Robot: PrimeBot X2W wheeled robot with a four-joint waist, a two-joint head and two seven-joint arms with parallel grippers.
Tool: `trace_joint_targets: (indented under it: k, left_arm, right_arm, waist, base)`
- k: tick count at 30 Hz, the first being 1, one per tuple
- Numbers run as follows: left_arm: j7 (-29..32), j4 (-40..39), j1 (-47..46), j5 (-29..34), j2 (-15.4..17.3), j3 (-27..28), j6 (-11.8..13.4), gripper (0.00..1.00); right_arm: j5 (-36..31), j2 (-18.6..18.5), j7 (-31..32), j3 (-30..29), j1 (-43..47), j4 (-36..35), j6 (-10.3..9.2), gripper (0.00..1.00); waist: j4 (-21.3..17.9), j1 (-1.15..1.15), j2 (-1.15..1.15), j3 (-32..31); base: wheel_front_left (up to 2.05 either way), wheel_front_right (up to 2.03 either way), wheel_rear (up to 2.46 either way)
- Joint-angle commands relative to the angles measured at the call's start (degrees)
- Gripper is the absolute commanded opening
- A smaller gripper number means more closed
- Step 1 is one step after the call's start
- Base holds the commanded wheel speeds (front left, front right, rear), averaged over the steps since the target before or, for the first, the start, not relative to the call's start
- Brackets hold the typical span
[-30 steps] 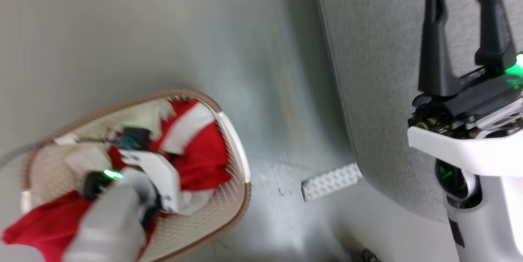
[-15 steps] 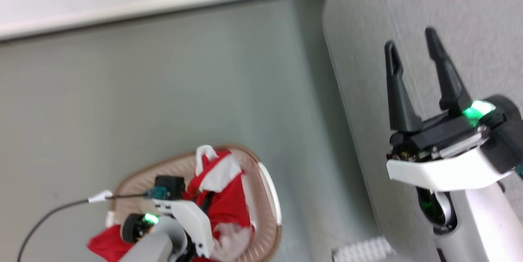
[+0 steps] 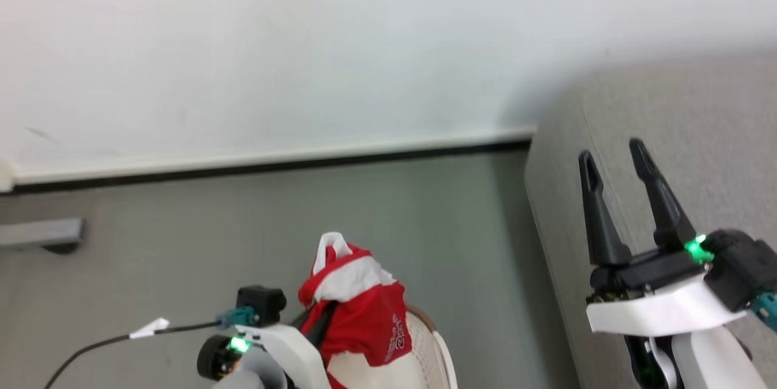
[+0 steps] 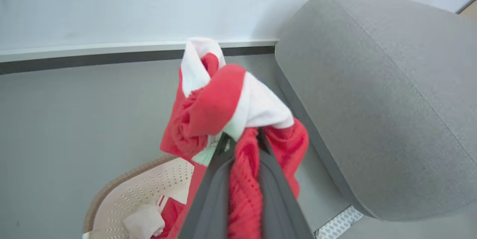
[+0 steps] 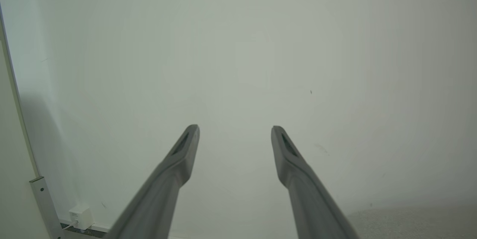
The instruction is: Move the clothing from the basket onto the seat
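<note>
Clamping the clothing [image 4: 220,101], a bunched red knit garment with white bands, the left pincer [image 4: 243,138] is holding it in narrow jaws above the basket [image 4: 149,183], a perforated cream tub whose brown rim is running off the wrist view's bottom. More red and white fabric is lying inside. Bare grey floor [image 4: 93,119] is separating basket and seat [image 4: 372,101], rounded woven grey upholstery. The right pincer [image 3: 611,151] is gaping wide, empty, near the seat's edge.

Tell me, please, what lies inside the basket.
The basket holds some red and white clothing at its bottom; the garment clamped in the left gripper hides the rest of its inside.
</note>
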Motion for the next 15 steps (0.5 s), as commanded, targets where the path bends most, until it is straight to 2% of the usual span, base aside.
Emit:
trace_joint_targets:
  k: [1, 15]
  left_arm:
    - [-0.2, -2.1, 0.7, 0.5, 1.0, 0.9, 0.4, 0.0]
    - [0.8, -23.9, 4.2, 1.4, 6.3, 7.3, 5.4, 0.0]
  right_arm:
    - [0.7, -0.2, 0.0, -0.2, 1.8, 0.1, -0.12, 1.0]
    - [1.1, 0.8, 0.0, 1.4, 8.0, 1.1, -0.12, 1.0]
  waist:
    - [3.2, 0.03, 0.0, -4.8]
    - [3.7, 0.03, 0.0, -9.8]
  base:
    - [0.0, 0.0, 0.0]
    - [0.0, 0.0, 0.0]
